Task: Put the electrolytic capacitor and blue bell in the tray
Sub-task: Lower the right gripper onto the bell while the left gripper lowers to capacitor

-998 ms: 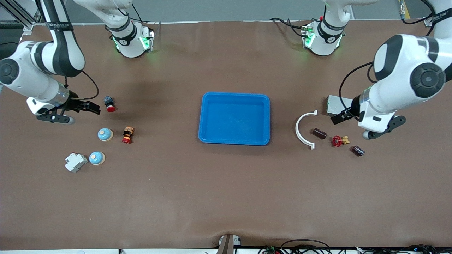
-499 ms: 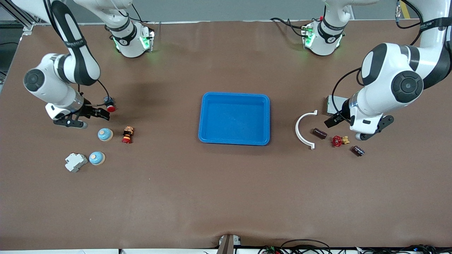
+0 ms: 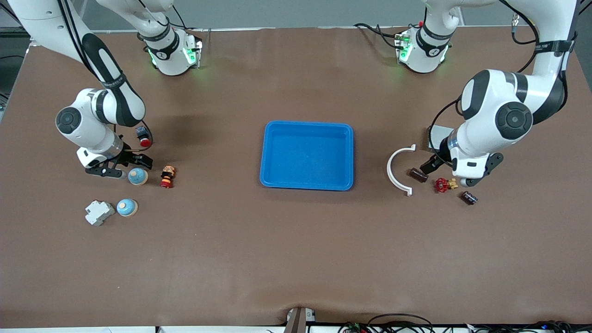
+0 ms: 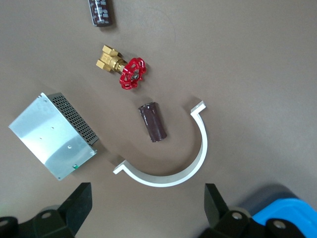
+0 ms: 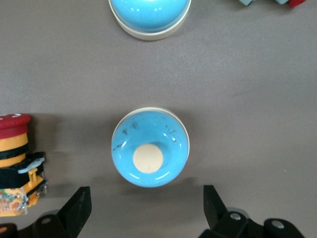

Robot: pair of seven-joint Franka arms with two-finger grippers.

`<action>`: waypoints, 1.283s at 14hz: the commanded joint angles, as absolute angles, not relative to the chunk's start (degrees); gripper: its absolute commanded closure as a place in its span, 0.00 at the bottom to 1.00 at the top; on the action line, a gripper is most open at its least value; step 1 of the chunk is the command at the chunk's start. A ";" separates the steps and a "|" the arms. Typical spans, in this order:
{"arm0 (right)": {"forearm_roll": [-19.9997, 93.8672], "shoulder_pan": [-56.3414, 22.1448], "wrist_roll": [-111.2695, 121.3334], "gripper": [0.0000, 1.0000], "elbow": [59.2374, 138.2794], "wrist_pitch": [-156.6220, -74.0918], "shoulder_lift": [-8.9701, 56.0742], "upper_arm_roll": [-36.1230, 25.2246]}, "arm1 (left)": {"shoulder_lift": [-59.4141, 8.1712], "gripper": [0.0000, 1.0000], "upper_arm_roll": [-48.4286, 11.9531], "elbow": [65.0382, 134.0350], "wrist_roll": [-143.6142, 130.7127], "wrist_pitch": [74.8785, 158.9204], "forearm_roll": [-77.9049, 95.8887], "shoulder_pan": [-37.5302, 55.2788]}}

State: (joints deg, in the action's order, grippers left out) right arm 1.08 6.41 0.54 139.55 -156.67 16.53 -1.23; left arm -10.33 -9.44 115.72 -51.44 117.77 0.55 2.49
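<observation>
Looking straight down, the right wrist view showed a cream disc on the blue bell (image 5: 150, 148) between the right gripper (image 5: 142, 218)'s spread fingers. The left gripper (image 4: 148, 210), fingers apart, hung over the brown electrolytic capacitor (image 4: 152, 122) inside a white curved bracket (image 4: 173, 158). The tray (image 3: 265, 157) at mid-table held nothing.

lighting: even, bright, from overhead; no hard glare on the brown table (image 3: 296, 259). shadows: soft and short, a dim patch beside each arm and a faint dark edge along the tray (image 3: 307, 156). reflections: pale sheen on the blue bell (image 5: 150, 154); mild shine on the grey metal box (image 4: 52, 134). focus: front view sharp; wrist views crisp on table items, finger bases at the frame edge slightly soft.
</observation>
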 commanded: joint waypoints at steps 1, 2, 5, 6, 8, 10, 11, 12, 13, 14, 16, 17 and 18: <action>0.70 7.29 -0.18 0.00 137.64 -156.45 17.22 -0.62 | -12.03 0.00 -9.49 116.02 -53.78 119.62 1.41 2.81; 0.70 7.29 -0.18 0.00 137.11 -156.45 17.23 -0.70 | -12.48 0.00 -9.49 116.10 -54.49 120.58 1.41 2.81; 0.79 7.47 -0.18 0.00 135.53 -156.62 18.54 -0.62 | -14.23 0.00 -9.49 116.28 -56.24 122.42 1.41 2.99; 0.79 7.47 -0.18 0.00 134.92 -156.71 19.15 -0.62 | -14.76 0.00 -9.49 116.45 -56.86 123.13 1.41 3.08; 0.79 7.56 -0.18 0.00 134.91 -157.14 19.68 -0.62 | -16.16 0.00 -9.49 116.54 -57.48 124.71 1.41 3.08; 0.79 7.56 -0.18 0.00 134.91 -158.63 20.91 -0.62 | -17.66 0.00 -9.41 117.07 -58.62 126.64 1.41 2.99; 0.88 7.56 -0.18 0.00 134.91 -158.99 21.18 -0.70 | -18.19 0.00 -9.49 117.42 -58.97 127.61 1.23 2.90; 0.88 7.56 -0.18 0.00 134.91 -158.99 21.27 -0.62 | -18.19 0.00 -9.41 118.55 -59.50 129.71 1.23 2.81; 0.97 7.56 -0.18 0.00 134.91 -158.99 21.27 -0.70 | -18.63 0.00 -9.40 119.61 -60.81 131.55 1.23 2.55; 1.05 7.47 -0.18 0.00 134.91 -158.99 21.27 -0.70 | -19.33 0.00 -9.40 120.05 -61.69 132.70 1.23 2.55; 1.05 7.30 -0.26 0.28 134.91 -158.91 21.27 -0.62 | -20.74 0.00 -9.32 120.06 -62.23 132.98 0.79 2.20; 1.14 7.29 -0.52 0.59 134.56 -158.47 21.27 -0.62 | -21.44 0.00 -9.23 120.06 -62.23 132.98 0.27 2.20; 1.14 7.21 -1.48 0.88 134.21 -158.29 21.27 -0.62 | -21.97 0.00 -9.14 120.32 -62.23 133.07 -0.78 2.20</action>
